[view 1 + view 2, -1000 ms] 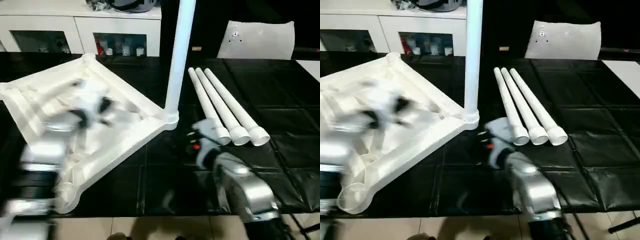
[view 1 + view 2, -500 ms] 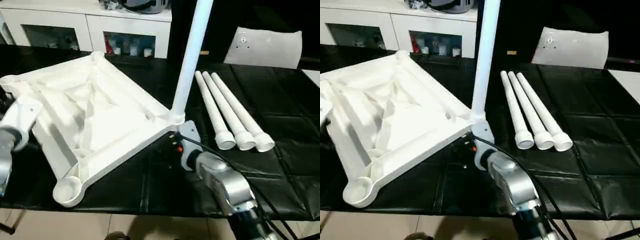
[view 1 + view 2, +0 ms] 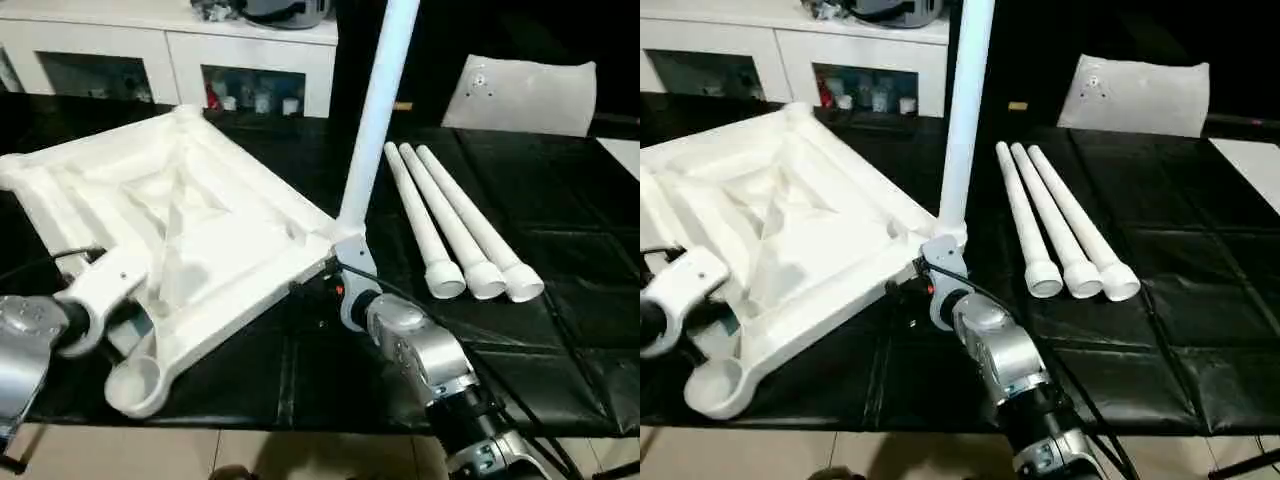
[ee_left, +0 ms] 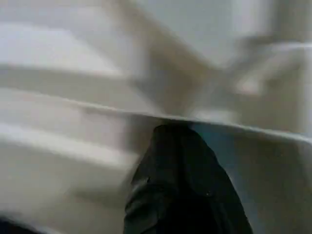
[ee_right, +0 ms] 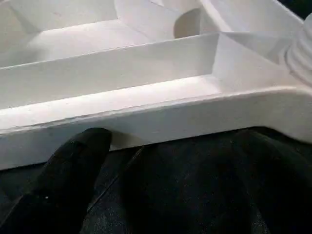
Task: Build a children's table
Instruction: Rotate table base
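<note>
The children's table top [image 3: 190, 225] lies upside down on the black table, ribs up, turned at an angle. One white leg [image 3: 375, 110] stands upright in its corner socket near the middle. Three more legs [image 3: 455, 225] lie side by side to the right. The near corner socket [image 3: 138, 380] holds nothing. My left gripper [image 4: 175, 132] is shut, its black tips pressed against the top's near-left rim. My right gripper [image 3: 318, 290] is open, low on the black surface just in front of the corner with the standing leg; one finger [image 5: 73, 180] rests by the rim.
A white glass-door cabinet [image 3: 120, 50] runs along the back. A flat white sheet with a round fitting [image 3: 520, 95] leans at the back right. The black table's front edge [image 3: 300, 425] drops to a beige floor.
My left arm has swung off the top's ribs down to its near-left rim, and its fingers have closed. My right arm has slid left toward the corner with the leg. The camera has shifted.
</note>
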Motion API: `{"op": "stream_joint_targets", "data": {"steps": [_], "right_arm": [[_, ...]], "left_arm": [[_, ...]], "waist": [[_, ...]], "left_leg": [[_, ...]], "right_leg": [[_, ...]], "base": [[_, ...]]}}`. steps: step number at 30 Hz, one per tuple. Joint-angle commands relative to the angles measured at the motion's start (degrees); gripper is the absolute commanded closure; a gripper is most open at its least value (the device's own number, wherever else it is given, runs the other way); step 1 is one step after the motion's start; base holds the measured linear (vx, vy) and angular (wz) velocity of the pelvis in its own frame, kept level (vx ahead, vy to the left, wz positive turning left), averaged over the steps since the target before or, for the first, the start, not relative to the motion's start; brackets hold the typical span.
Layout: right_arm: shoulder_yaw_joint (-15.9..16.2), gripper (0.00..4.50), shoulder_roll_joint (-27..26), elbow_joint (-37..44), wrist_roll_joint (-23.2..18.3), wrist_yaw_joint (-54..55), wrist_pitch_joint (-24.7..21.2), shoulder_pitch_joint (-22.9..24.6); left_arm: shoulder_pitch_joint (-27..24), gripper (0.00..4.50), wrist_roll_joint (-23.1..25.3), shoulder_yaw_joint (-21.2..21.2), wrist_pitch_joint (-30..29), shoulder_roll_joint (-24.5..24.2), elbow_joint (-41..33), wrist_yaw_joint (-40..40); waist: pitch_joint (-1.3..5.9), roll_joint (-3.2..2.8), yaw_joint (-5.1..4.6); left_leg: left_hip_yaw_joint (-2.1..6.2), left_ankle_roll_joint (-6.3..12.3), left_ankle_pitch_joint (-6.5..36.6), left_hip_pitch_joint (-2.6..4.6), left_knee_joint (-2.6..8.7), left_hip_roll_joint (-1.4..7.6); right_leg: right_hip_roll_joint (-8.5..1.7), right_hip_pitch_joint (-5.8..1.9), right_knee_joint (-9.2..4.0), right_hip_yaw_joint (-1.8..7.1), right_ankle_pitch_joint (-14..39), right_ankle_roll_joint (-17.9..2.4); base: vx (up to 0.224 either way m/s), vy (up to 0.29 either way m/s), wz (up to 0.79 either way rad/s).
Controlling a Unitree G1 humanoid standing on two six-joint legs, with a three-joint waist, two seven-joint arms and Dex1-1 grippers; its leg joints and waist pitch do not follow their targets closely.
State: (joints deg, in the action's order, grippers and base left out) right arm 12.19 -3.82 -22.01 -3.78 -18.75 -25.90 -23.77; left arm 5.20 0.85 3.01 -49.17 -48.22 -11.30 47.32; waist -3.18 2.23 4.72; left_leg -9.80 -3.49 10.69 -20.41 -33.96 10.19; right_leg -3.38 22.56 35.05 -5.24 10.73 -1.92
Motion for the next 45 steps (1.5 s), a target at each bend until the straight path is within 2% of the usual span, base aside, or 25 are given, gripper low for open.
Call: {"op": "stream_joint_targets", "data": {"steps": [1, 2, 3, 4, 5, 6, 7, 8, 11, 13, 14, 16, 17, 19, 23, 24, 26, 27, 29, 30, 34, 39, 41, 45], "right_arm": [[-0.43, 0.00, -0.33, -1.27, 0.40, 0.67, 1.26, -1.76], [-0.48, 0.00, -0.38, -2.01, 0.29, 0.46, 1.88, -1.99], [-0.62, 0.00, -0.35, -2.54, 0.24, 0.48, 2.25, -2.19], [-0.76, 0.00, -0.19, -2.96, 0.29, 0.58, 2.45, -2.35], [-0.62, 0.00, 0.13, -3.08, 0.33, 0.12, 2.58, -2.31], [-0.49, 0.00, 0.48, -3.12, 0.50, -0.13, 2.75, -2.24], [-0.70, 0.00, 0.90, -3.32, 0.68, -0.28, 2.97, -2.30], [-0.89, 0.00, 1.01, -3.33, 0.71, -0.13, 2.98, -2.27], [-1.04, 0.00, 2.28, -3.04, 0.88, -0.95, 2.91, -1.76], [-1.07, 0.00, 2.59, -3.12, 1.04, -1.09, 3.02, -1.73], [-1.52, 0.00, 2.94, -3.24, 0.93, -1.23, 3.06, -1.65], [-1.72, 0.00, 3.22, -3.50, 1.06, -1.28, 3.34, -1.74], [-1.78, 0.00, 3.26, -3.59, 1.16, -1.18, 3.49, -1.78], [-1.91, 0.00, 3.42, -3.49, 1.24, -1.04, 3.57, -1.81], [-2.56, 0.00, 3.48, -3.20, 0.73, -0.86, 3.39, -1.99], [-2.48, 0.00, 3.55, -3.34, 0.92, -0.85, 3.51, -2.25], [-2.72, 0.00, 3.33, -3.47, 0.91, -0.73, 3.60, -2.49], [-2.77, 0.00, 3.24, -3.55, 0.92, -0.74, 3.73, -2.66], [-3.03, 0.00, 3.00, -3.60, 0.99, -0.60, 3.85, -2.96], [-3.26, 0.00, 2.80, -3.67, 0.89, -0.49, 3.95, -3.11], [-3.37, 0.00, 2.59, -4.06, 0.91, -0.65, 4.16, -3.39], [-3.25, 0.00, 2.94, -3.86, 1.70, -0.52, 4.73, -3.74], [-4.36, 0.00, 3.04, -2.29, 1.51, 0.62, 3.69, -4.10], [-5.46, 0.00, 3.87, 0.94, 2.83, 3.69, 0.85, -6.48]], "left_arm": [[-1.66, 4.45, -5.20, 4.15, -0.70, -0.23, -4.41, 6.48], [-2.04, 4.45, -6.54, 4.51, -1.74, -0.26, -5.87, 7.49], [-2.21, 4.45, -7.57, 5.02, -1.23, -0.20, -6.95, 8.70], [-2.13, 4.45, -8.60, 5.34, -1.86, 0.16, -7.76, 9.30], [-2.16, 4.45, -9.25, 5.69, -2.09, 0.52, -8.69, 9.74], [-2.15, 4.45, -9.87, 6.16, -1.51, 0.84, -9.36, 10.45], [-1.76, 4.45, -11.06, 6.42, -2.20, 1.79, -10.31, 11.10], [-1.60, 4.45, -11.55, 6.39, -2.73, 2.31, -10.50, 11.11], [-0.12, 4.45, -11.84, 7.87, -1.52, 4.86, -10.35, 10.52], [0.41, 4.45, -11.85, 8.18, -1.13, 5.46, -10.08, 10.15], [1.57, 4.45, -11.56, 8.77, -0.04, 7.05, -9.48, 9.20], [2.97, 4.45, -11.27, 9.10, 0.91, 9.02, -8.47, 7.80], [3.46, 4.45, -11.11, 9.17, 1.38, 9.72, -7.99, 7.26], [4.63, 4.45, -10.13, 9.46, 2.75, 11.06, -6.45, 5.79], [7.14, 4.45, -9.78, 9.26, 5.07, 14.81, -3.36, 3.28], [7.92, 4.45, -10.54, 9.30, 4.78, 15.97, -3.08, 3.30], [8.67, 4.45, -10.67, 9.35, 4.84, 17.19, -2.69, 2.54], [8.99, 4.45, -10.77, 9.28, 4.97, 17.88, -2.39, 2.14], [9.71, 4.45, -10.78, 9.18, 5.63, 18.93, -1.46, 1.07], [10.12, 4.45, -10.71, 9.05, 6.01, 19.52, -0.84, 0.39], [11.45, 4.45, -9.45, 8.77, 7.94, 20.52, 0.97, -1.59], [12.70, 4.45, -8.41, 7.74, 9.27, 22.04, 2.95, -4.33], [12.69, 4.45, -8.04, 7.63, 9.41, 21.94, 3.07, -5.11], [13.37, 4.45, -8.01, 5.83, 10.94, 22.71, 3.25, -7.59]], "waist": [[2.69, -1.93, -0.41], [2.41, -2.16, -0.51], [2.43, -1.89, -0.56], [2.43, -1.81, -0.58], [2.41, -1.98, -0.71], [2.38, -1.95, -0.81], [2.42, -1.57, -1.19], [2.54, -1.84, -1.38], [2.66, -1.51, -1.89], [2.63, -1.38, -1.97], [2.68, -1.45, -1.99], [2.77, -1.20, -2.07], [2.84, -1.48, -1.94], [2.74, -1.43, -2.12], [2.94, -1.27, -2.16], [2.89, -1.75, -2.14], [3.04, -1.46, -2.16], [3.08, -1.74, -2.06], [3.05, -1.34, -2.19], [3.07, -1.45, -2.18], [3.07, -1.27, -2.28], [3.10, -1.53, -2.35], [3.06, -1.30, -2.28], [3.11, -1.28, -2.51]], "left_leg": [[1.73, -3.78, 20.29, 1.27, 5.18, 3.37], [1.68, -4.02, 22.20, 1.51, 5.20, 3.31], [1.65, -4.08, 22.74, 1.64, 5.12, 3.22], [1.79, -4.08, 22.70, 1.41, 5.23, 3.22], [1.85, -4.11, 22.80, 1.46, 5.23, 3.16], [1.89, -4.08, 22.82, 1.46, 5.24, 3.18], [1.82, -4.01, 22.55, 1.37, 5.23, 3.18], [1.89, -4.09, 22.09, 1.33, 5.18, 3.14], [1.78, -3.55, 20.18, 0.95, 5.05, 3.00], [1.64, -3.27, 20.28, 1.14, 4.85, 2.97], [1.72, -2.99, 19.56, 0.80, 4.91, 2.91], [1.58, -2.79, 18.23, 0.85, 4.74, 2.94], [1.57, -2.82, 17.95, 0.93, 4.70, 3.00], [1.57, -2.73, 18.10, 0.82, 4.80, 2.95], [1.50, -2.54, 17.64, 0.86, 4.65, 2.92], [1.53, -2.65, 17.61, 0.87, 4.64, 2.94], [1.54, -2.65, 16.87, 0.76, 4.70, 3.02], [1.58, -2.67, 16.75, 0.80, 4.65, 3.01], [1.46, -2.36, 16.61, 0.70, 4.59, 2.92], [1.52, -2.34, 16.37, 0.70, 4.59, 2.94], [1.53, -2.07, 16.05, 0.60, 4.59, 3.00], [1.51, -2.16, 16.25, 0.72, 4.54, 3.06], [1.47, -2.04, 16.05, 0.66, 4.55, 3.03], [1.45, -2.12, 14.92, 0.55, 4.53, 2.96]], "right_leg": [[-5.47, -1.52, -4.68, 4.28, 19.14, -8.38], [-5.27, -1.25, -4.94, 4.25, 21.05, -8.00], [-5.30, -1.19, -5.06, 4.24, 21.89, -7.77], [-5.41, -1.54, -5.12, 4.24, 23.07, -7.20], [-5.41, -1.55, -5.22, 4.22, 23.53, -6.91], [-5.38, -1.56, -5.25, 4.20, 23.57, -6.84], [-5.30, -1.59, -5.22, 4.21, 23.40, -6.81], [-5.33, -1.74, -5.07, 4.19, 22.90, -6.88], [-5.27, -2.03, -5.01, 4.21, 21.91, -6.93], [-5.26, -1.88, -5.17, 4.24, 22.43, -6.85], [-5.29, -2.19, -5.14, 4.20, 22.76, -6.71], [-5.16, -2.19, -5.13, 4.16, 22.24, -6.64], [-5.21, -2.14, -5.11, 4.19, 21.60, -6.81], [-4.95, -2.12, -5.10, 4.08, 20.80, -7.00], [-5.09, -2.28, -5.11, 4.11, 20.21, -7.14], [-5.14, -2.25, -5.07, 4.15, 20.00, -7.31], [-5.01, -2.49, -4.86, 4.07, 18.08, -7.79], [-5.04, -2.46, -4.76, 4.06, 17.60, -7.97], [-5.04, -2.55, -4.84, 4.05, 17.46, -8.25], [-5.08, -2.60, -4.77, 4.05, 17.37, -8.30], [-5.10, -2.63, -4.82, 4.00, 17.61, -8.21], [-5.03, -2.54, -4.86, 3.98, 17.24, -8.25], [-5.13, -2.63, -4.82, 4.02, 17.06, -8.47], [-4.90, -2.74, -4.55, 4.00, 15.97, -8.43]], "base": [[0.000, 0.000, 0.00], [0.000, 0.000, 0.00], [0.000, 0.000, 0.00], [0.000, 0.000, 0.00], [0.000, 0.000, 0.00], [0.000, 0.000, 0.00], [0.000, 0.000, 0.00], [0.000, 0.000, 0.00], [0.000, 0.000, 0.00], [0.000, 0.000, 0.00], [0.000, 0.000, 0.00], [0.000, 0.000, 0.00], [0.000, 0.000, 0.00], [0.000, 0.000, 0.00], [0.000, 0.000, 0.00], [0.000, 0.000, 0.00], [0.000, 0.000, 0.00], [0.000, 0.000, 0.00], [0.000, 0.000, 0.00], [0.000, 0.000, 0.00], [0.000, 0.000, 0.00], [0.000, 0.000, 0.00], [0.000, 0.000, 0.00], [0.000, 0.000, 0.00]]}}
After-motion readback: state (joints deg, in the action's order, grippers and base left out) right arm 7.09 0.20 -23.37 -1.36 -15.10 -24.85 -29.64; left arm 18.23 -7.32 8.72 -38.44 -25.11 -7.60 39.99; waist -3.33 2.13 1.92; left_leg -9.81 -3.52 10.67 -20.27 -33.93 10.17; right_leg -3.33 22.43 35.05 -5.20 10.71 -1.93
